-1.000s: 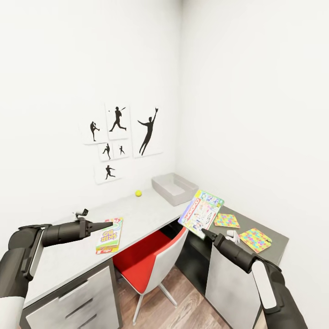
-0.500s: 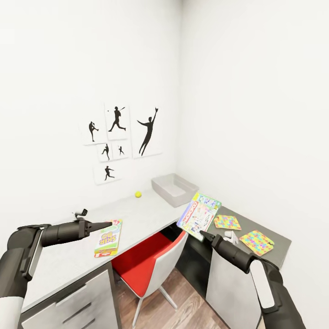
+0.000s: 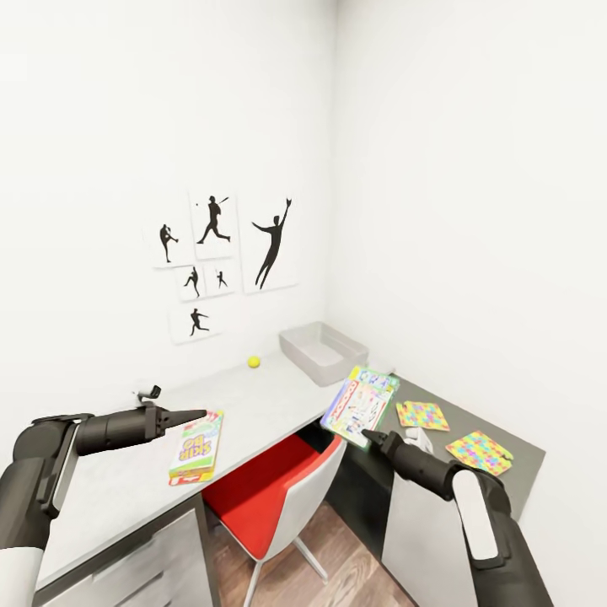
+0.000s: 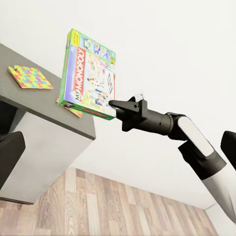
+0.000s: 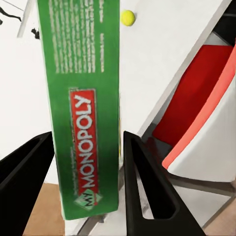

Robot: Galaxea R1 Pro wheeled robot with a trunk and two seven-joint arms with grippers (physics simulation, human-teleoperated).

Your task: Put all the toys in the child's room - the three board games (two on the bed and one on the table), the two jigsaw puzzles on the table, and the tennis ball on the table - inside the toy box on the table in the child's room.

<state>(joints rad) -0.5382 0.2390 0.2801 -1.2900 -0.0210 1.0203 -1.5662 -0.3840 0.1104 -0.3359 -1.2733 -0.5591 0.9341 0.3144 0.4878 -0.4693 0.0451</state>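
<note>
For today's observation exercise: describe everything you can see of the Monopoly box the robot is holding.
The Monopoly box is thin, flat and rectangular, cardboard by its look, with a white colourful cover and a green edge printed "My Monopoly". The right gripper pinches its lower edge, holding it tilted in the air above the table's corner, short of the toy box.

The board game (image 5: 81, 103) is showing glossy printed card. The desk (image 3: 253, 405) top is appearing matt, mottled grey. The floor (image 4: 123, 206) is showing wood planks. The fingers (image 5: 142, 191) are looking matt black.
</note>
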